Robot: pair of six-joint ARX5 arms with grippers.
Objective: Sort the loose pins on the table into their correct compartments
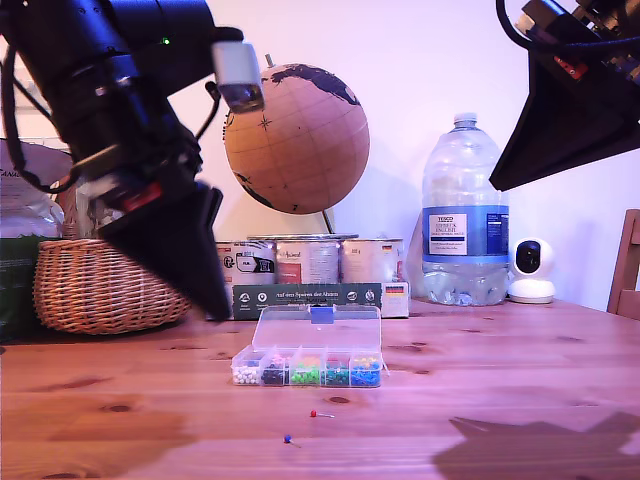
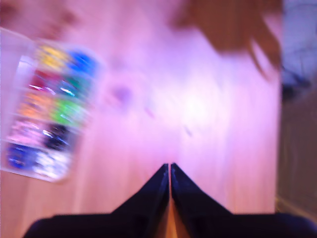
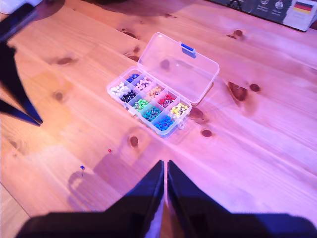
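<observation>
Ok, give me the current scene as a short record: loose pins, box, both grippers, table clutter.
loose pins visible: two, a red pin and a blue pin, both on the table in front of the box
box: clear, lid open, compartments filled with colour-sorted pin heads
my first gripper: jaws together, nothing held, above the table; view blurred
my second gripper: jaws together, nothing held, above the table
behind box: dark green carton, tins, globe, water bottle, wicker basket

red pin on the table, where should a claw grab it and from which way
Probably by the round head of the red pin, coming straight down from above. It lies flat on the bare table, apart from the pin box, and its thin shaft offers little to pinch.
</observation>
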